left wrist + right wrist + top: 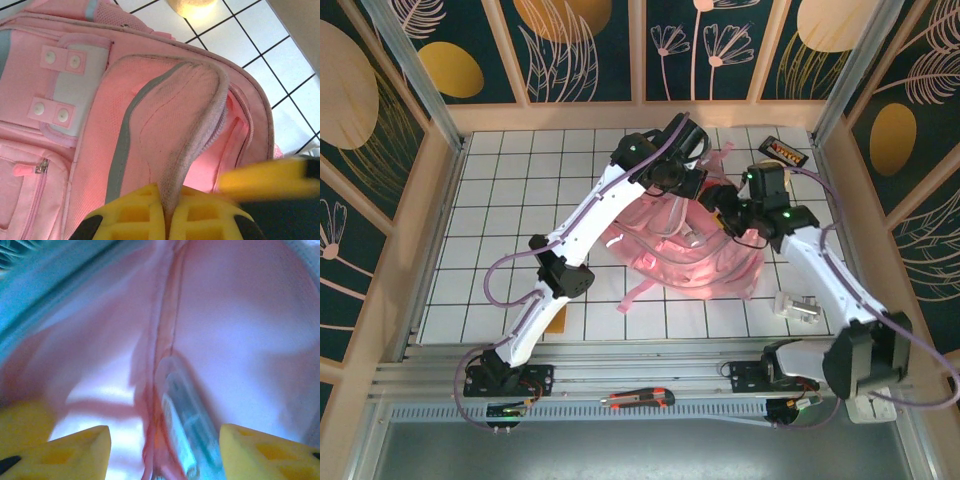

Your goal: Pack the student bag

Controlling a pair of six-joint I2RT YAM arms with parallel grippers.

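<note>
Slippage first: left gripper (166,209) has its yellow jaws pinched shut on the padded mesh rim (190,125) of the large soft pink fabric student bag (85,150). The rim rises straight up out of the jaws, and the rest of the bag spreads ahead and to their left. It is a thin fold with a small bite. If this arm pulls harder, or the other arm drags the fabric, the rim may slide out and the mouth could drop shut.

At the bag's open mouth, right gripper (165,440) has pink lining (240,340) ahead and its jaws apart, gripping nothing. A clear tube-like item (182,427), blurred, lies between the jaws and touches neither as far as I can tell.

Risks here: closing could pinch the lining seam just left of the tube along with it, so a pull-out would drag lining or haul the tube back out. Backing out with the jaws wide could snag the opening's edge.

A blurred yellow finger (265,179), likely the right gripper's, sits just right of the left jaws, so a knock is possible if either arm shifts.
</note>
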